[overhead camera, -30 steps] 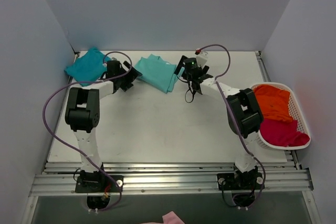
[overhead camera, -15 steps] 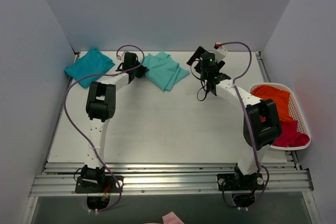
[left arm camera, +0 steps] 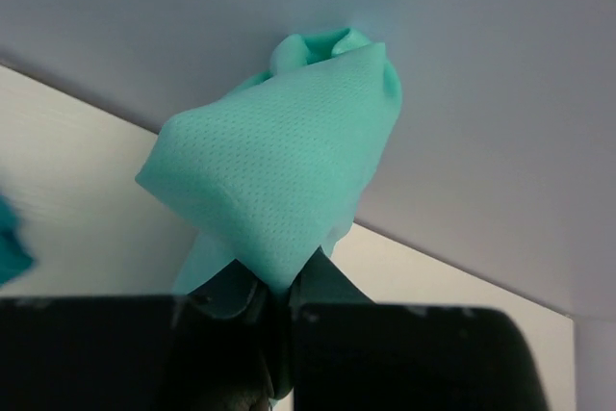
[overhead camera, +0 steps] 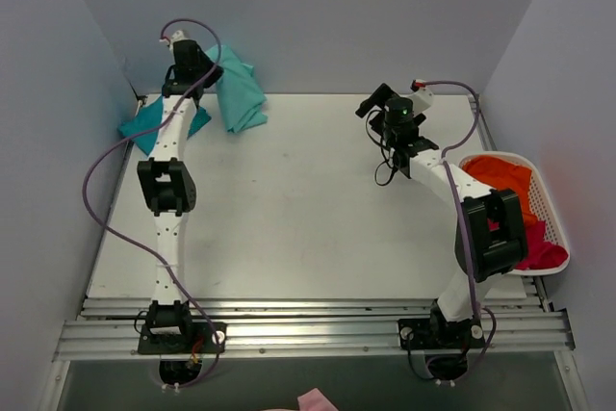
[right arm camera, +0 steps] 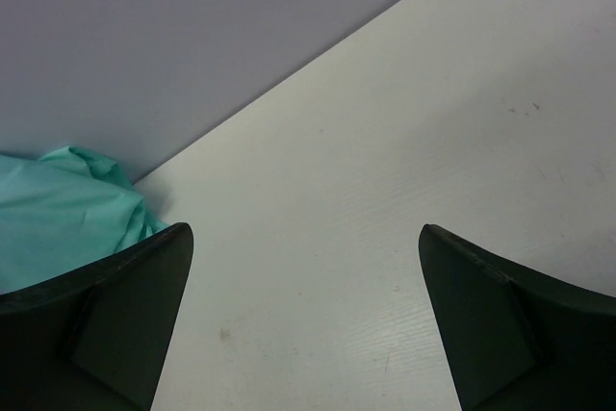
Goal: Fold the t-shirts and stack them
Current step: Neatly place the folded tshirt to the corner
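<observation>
Aloft, the mint shirt [overhead camera: 241,95] hangs from the clenched left gripper [left arm camera: 279,297], its length trailing toward five o'clock; the right gripper [right arm camera: 303,236] gapes empty.

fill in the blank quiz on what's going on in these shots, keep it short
The left gripper is ____ on the mint-green t-shirt.
The right gripper is ____ and holds nothing.
The white basket with the orange t-shirt and the magenta t-shirt sits on the ____ side of the table.
The teal t-shirt lies at the table's far ____ corner.
Missing: shut; open; right; left.
</observation>
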